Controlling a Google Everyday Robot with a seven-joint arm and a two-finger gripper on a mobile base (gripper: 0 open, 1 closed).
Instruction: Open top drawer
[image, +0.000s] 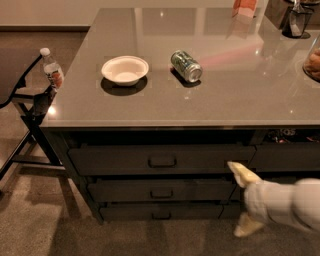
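The top drawer (115, 160) is the wide dark grey front just under the counter, with a small black loop handle (162, 161) at its centre. It looks closed. My gripper (243, 200) is low at the right, in front of the drawer stack's right end, well right of the handle and below it. Its two pale fingers are spread apart and hold nothing. The upper fingertip (238, 170) lies at the top drawer's lower right corner; the lower fingertip (246, 229) is near the floor. My white arm (290, 205) comes in from the right edge.
Two shallower drawers (160, 191) sit below. The grey counter (240, 95) holds a white bowl (125, 70), a green can (186, 65) on its side, and items at the far right. A chair with a water bottle (51, 72) stands to the left.
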